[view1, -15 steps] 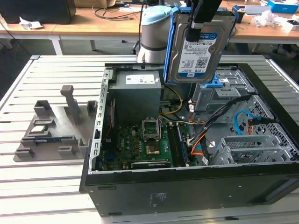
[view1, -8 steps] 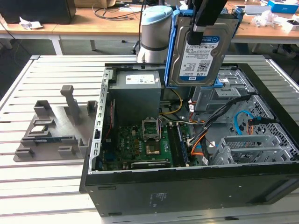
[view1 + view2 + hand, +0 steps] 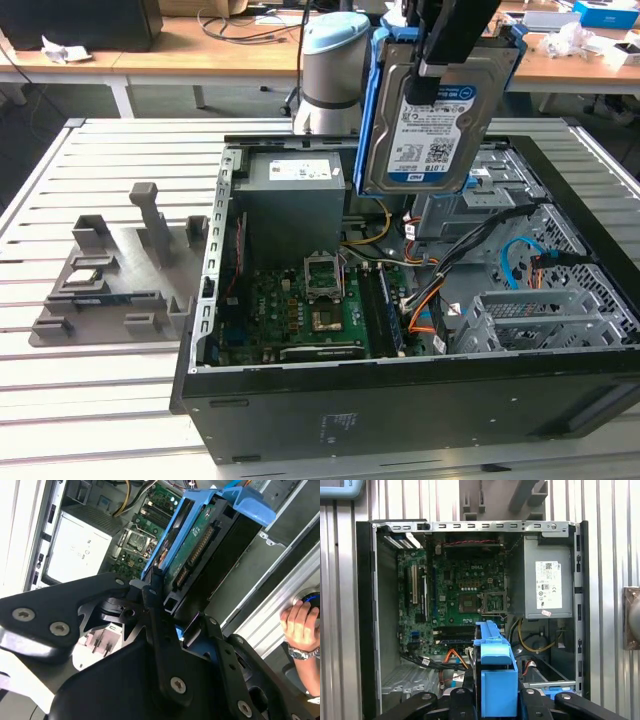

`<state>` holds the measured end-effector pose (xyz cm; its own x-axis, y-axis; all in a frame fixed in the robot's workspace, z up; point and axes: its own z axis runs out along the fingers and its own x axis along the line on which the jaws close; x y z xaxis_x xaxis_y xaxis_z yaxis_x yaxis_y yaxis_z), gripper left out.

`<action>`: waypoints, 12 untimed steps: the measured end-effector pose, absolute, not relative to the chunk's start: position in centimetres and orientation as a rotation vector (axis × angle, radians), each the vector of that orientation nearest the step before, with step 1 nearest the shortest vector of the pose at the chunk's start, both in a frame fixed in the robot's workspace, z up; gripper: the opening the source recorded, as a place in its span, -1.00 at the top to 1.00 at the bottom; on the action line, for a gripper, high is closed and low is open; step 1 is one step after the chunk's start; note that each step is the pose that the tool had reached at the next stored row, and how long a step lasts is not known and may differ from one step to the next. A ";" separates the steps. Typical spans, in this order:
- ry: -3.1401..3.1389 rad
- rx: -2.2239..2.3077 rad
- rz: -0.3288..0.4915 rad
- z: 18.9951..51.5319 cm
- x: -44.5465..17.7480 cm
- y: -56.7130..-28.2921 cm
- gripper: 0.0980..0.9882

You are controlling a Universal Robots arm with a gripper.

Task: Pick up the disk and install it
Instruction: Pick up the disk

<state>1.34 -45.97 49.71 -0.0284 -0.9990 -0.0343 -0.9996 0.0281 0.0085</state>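
The disk (image 3: 432, 112) hangs upright above the open computer case (image 3: 400, 400), its white-and-blue label facing the exterior view and blue rails along its sides. My gripper (image 3: 445, 55) is shut on its upper end. In the second wrist view the black fingers (image 3: 150, 597) clamp the disk (image 3: 192, 545) from both sides, with its green circuit board and connector showing. In the first wrist view the disk's blue rail (image 3: 495, 680) points down toward the case between my gripper's (image 3: 495, 702) fingers. Below the disk stands a grey metal bay (image 3: 470, 200).
Inside the case lie a green motherboard (image 3: 300, 300), a grey power supply box (image 3: 290, 195) with a white sticker, orange and blue cables (image 3: 430, 305) and a perforated cage (image 3: 540, 315). A grey fixture (image 3: 110, 275) sits on the slatted table at the exterior view's left. A person's hand (image 3: 300, 622) rests beside the case.
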 end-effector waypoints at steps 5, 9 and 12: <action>2.239 -2.177 0.047 49.7 1.4 -46.8 0.40; 2.239 -2.177 0.047 49.7 1.4 -47.4 0.40; 2.239 -2.177 0.047 49.7 1.4 -47.8 0.40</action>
